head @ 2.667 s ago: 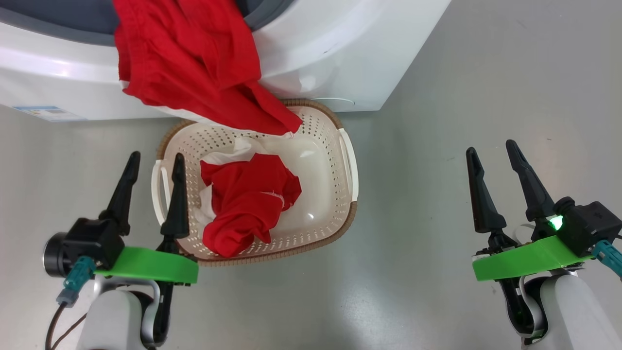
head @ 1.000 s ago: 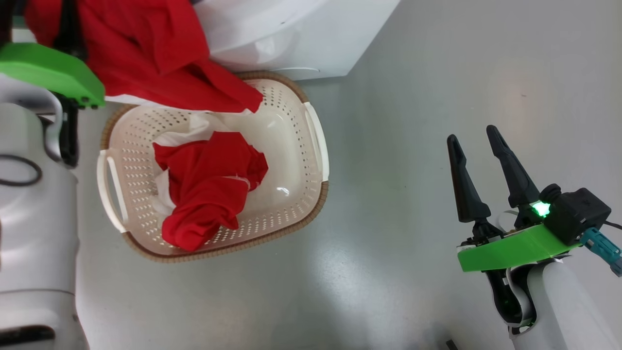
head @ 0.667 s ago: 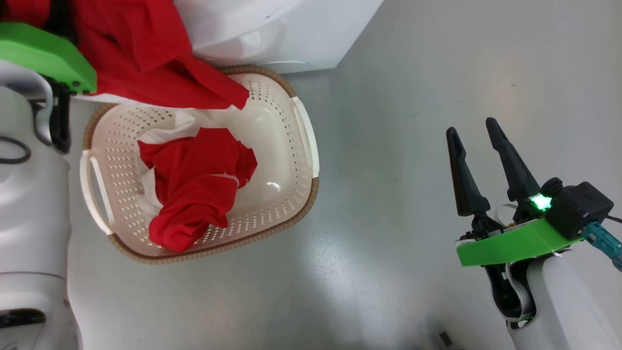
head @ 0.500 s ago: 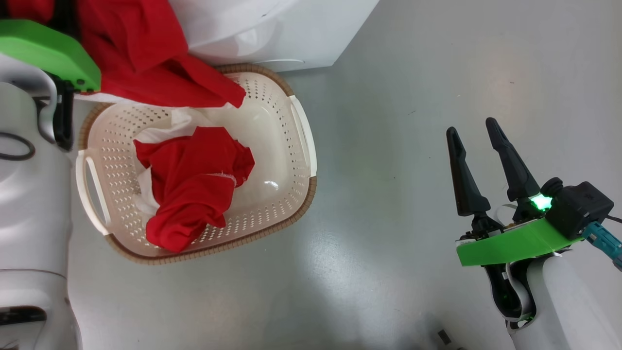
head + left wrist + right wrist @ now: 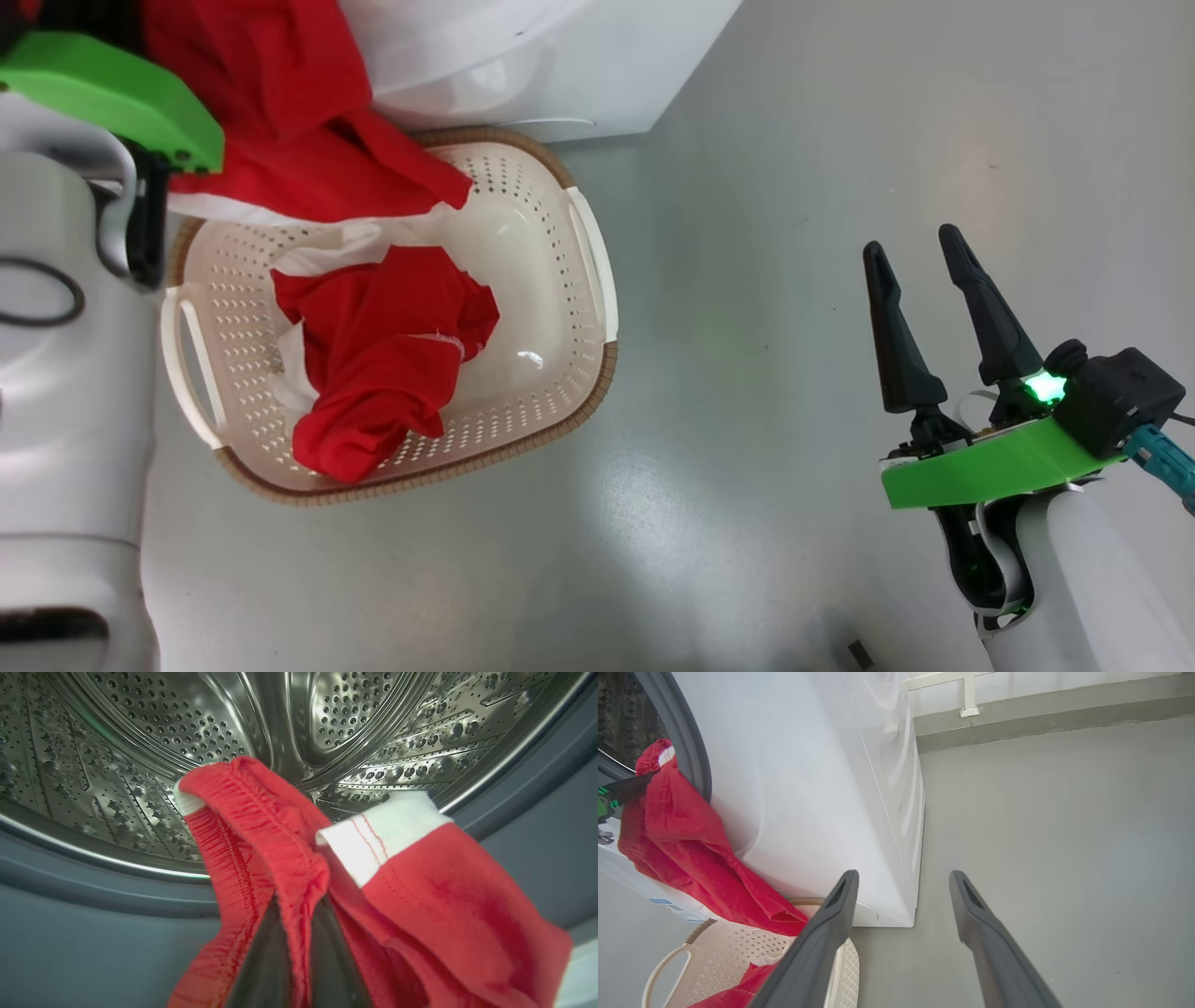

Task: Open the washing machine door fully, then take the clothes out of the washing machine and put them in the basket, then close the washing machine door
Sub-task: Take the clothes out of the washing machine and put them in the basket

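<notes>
In the left wrist view, the left gripper [image 5: 299, 912] is seen pinched tight on a red cloth [image 5: 420, 896] at the mouth of the washing machine [image 5: 70, 914]. The shiny drum [image 5: 187, 732] is seen behind it.

In the head view, that cloth is seen hanging down over the far rim of the basket [image 5: 551, 411] on the floor [image 5: 794, 140]. The right gripper [image 5: 912, 241] is held wide, with nothing in it, well apart from the basket.

Two red cloths are counted. One is hanging, and a second red cloth [image 5: 383, 364] is lying in the basket. One basket and two grippers are counted.
</notes>
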Controlling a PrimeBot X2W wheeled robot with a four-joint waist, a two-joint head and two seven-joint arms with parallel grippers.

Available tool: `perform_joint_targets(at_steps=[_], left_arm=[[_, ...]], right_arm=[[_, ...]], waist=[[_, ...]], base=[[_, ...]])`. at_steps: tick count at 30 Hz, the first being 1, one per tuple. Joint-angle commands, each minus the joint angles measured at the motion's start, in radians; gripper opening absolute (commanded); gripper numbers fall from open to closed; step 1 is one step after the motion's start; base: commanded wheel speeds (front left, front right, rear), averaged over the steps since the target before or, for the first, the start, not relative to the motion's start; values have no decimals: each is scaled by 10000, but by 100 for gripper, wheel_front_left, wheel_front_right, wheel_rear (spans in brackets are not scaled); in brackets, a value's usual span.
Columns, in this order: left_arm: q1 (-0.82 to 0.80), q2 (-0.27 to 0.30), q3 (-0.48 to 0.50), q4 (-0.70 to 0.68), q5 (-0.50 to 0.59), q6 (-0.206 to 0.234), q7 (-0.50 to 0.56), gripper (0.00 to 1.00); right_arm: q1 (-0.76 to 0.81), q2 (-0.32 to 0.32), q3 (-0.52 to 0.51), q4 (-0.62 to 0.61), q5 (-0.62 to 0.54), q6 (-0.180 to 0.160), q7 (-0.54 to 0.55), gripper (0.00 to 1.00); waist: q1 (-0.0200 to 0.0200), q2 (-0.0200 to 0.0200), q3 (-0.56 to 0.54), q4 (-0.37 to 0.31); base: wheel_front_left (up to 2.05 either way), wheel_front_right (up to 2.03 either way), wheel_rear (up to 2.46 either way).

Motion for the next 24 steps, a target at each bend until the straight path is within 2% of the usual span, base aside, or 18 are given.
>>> perform_joint_targets(at_steps=[1, 9, 24], left_arm=[[376, 456, 63, -377, -63, -54, -51, 0], [1867, 231, 13, -2058, -76, -55, -51, 0], [4906, -583, 369, -4873, 505, -55, -51, 0]], right_arm=[[33, 7, 159, -208, -7, 73, -63, 100], [158, 7, 0, -196, -63, 73, -63, 100], [364, 7, -243, -168, -169, 73, -63, 100]], waist=[[0, 0, -59, 54], [0, 0, -319, 325], [0, 0, -696, 691]], base=[[0, 0, 0], [0, 0, 0], [0, 0, 0]])
